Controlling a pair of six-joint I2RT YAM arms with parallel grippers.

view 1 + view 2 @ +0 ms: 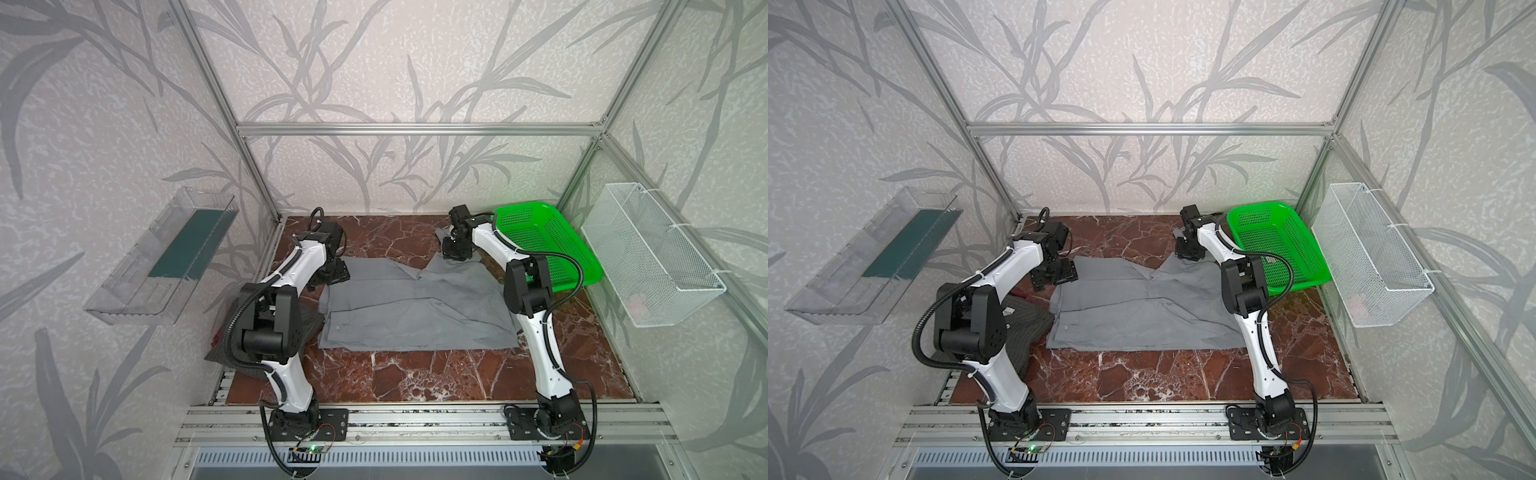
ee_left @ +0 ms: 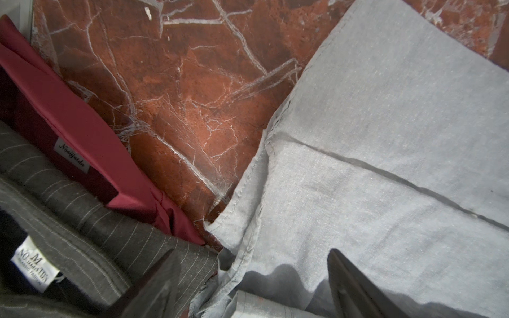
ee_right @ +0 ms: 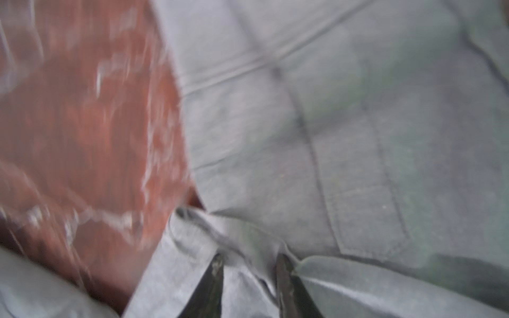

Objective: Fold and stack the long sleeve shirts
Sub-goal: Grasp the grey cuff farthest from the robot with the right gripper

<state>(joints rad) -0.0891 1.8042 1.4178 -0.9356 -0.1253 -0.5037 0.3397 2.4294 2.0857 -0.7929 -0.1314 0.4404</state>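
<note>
Top views high, steeply down over the table (image 1: 415,378); wrist views close above the grey shirt (image 2: 385,137), right seemingly nearest.

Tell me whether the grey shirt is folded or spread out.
Mostly spread: the grey shirt lies wide and flat across the table, not a compact bundle.

green mesh basket (image 1: 552,245): far right on marble tabletop (image 1: 415,374) | white wire basket (image 1: 652,257): right wall | clear tray (image 1: 137,286), dark green panel (image 1: 191,245): left wall | maroon cloth (image 2: 82,121), perhaps clothing: tabletop left

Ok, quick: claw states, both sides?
Left claw: open, holding nothing.
Right claw: partly open at a fold of the grey shirt.
</note>
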